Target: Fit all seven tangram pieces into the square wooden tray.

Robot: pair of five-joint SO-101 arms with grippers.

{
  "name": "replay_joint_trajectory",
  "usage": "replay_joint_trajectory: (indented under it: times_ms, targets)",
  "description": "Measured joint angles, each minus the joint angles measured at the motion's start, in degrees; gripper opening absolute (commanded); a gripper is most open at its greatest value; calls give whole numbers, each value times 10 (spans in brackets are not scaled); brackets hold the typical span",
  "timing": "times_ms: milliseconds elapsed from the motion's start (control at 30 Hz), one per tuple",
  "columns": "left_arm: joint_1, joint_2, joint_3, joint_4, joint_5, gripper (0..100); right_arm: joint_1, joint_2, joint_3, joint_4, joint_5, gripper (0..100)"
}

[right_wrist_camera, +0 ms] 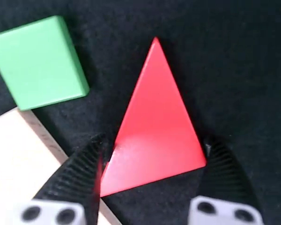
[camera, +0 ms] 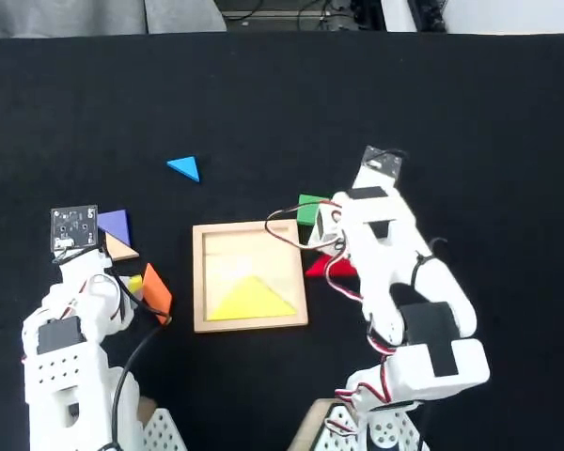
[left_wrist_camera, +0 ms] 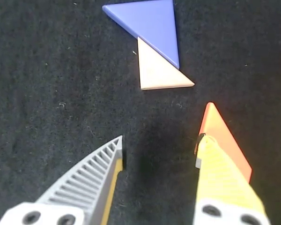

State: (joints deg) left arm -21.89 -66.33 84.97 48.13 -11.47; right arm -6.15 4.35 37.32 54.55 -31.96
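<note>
While left hand (left_wrist_camera: 159, 140) gapes and right hand (right_wrist_camera: 154, 140) grips, one tray (camera: 199, 277) holds one yellow triangle (camera: 251, 299), six pieces (camera: 184, 168) outside.

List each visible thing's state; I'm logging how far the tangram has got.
wooden tray: holds one piece.
yellow triangle: flat in the tray.
red triangle: on the table, between the fingers of the right gripper.
green square: on the table, beside the tray.
orange piece: on the table, by the left gripper.
purple triangle: on the table, touching the cream triangle.
light blue triangle: on the table, alone.
left gripper: open.
right gripper: closed on the red triangle.
</note>
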Motion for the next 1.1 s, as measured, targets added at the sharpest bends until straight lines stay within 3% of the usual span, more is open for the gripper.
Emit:
replay_joint_trajectory:
  times_ms: [433,533,700,1100]
  targets:
    - [0,0,0,0,0,252,28,4,-91,124,62,191]
    - [0,0,0,0,0,252,16,-22,-94,135,113,191]
    - [0,0,0,0,0,252,-59,-101,-95,136,192,191]
    - [0,0,0,0,0,252,-292,-133,-94,70,204,191]
